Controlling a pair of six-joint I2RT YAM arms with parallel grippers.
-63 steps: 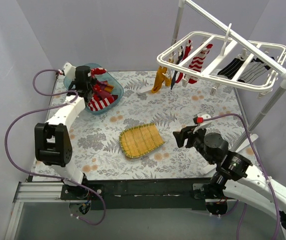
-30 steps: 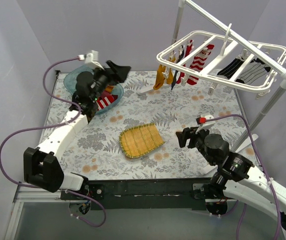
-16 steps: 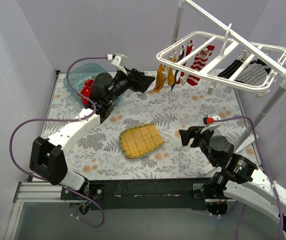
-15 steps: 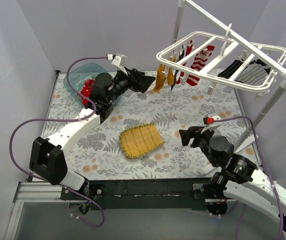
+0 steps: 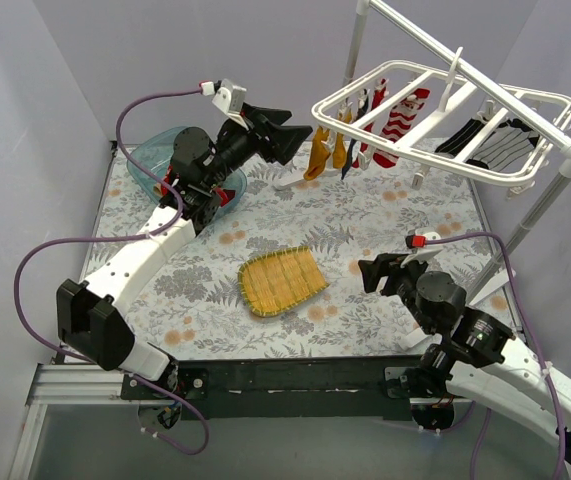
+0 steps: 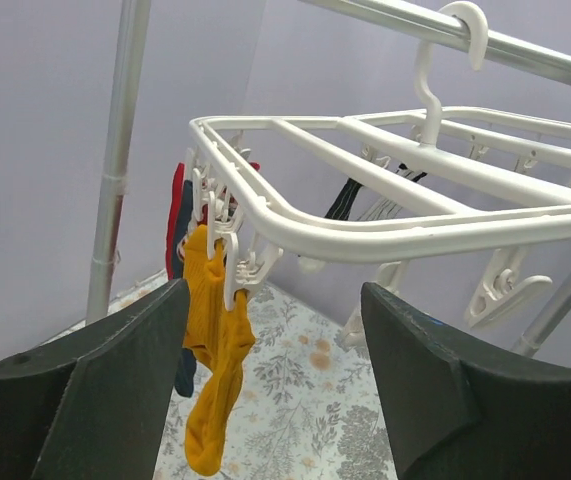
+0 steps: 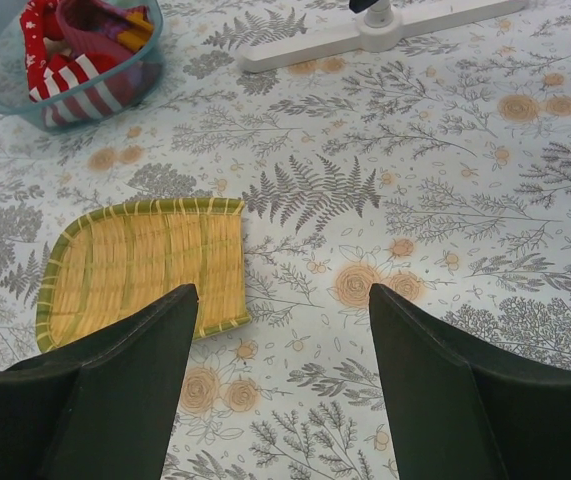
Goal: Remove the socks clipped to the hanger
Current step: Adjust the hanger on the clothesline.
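The white grid hanger (image 5: 445, 120) hangs by its hook from the stand's slanted bar at the back right. Socks are clipped under it: a mustard yellow pair (image 5: 317, 155), a red-and-white striped one (image 5: 397, 125), and black (image 5: 462, 133) and black-and-white ones (image 5: 510, 140). My left gripper (image 5: 290, 140) is raised and open, just left of the yellow socks and apart from them. In the left wrist view a yellow sock (image 6: 215, 370) dangles from a clip on the hanger (image 6: 365, 215), ahead of the open left gripper (image 6: 273, 300). My right gripper (image 5: 375, 272) hovers open and empty over the table.
A teal bowl (image 7: 65, 60) holding several red and striped socks stands at the back left. A yellow woven mat (image 5: 280, 282) lies mid-table, left of the right gripper (image 7: 283, 295). The white stand's pole (image 5: 550, 195) rises at the right; its foot (image 7: 385, 25) lies under the hanger.
My left arm has lifted away from the bowl and swung right and up to the hanger's left end. The right arm has hardly moved.
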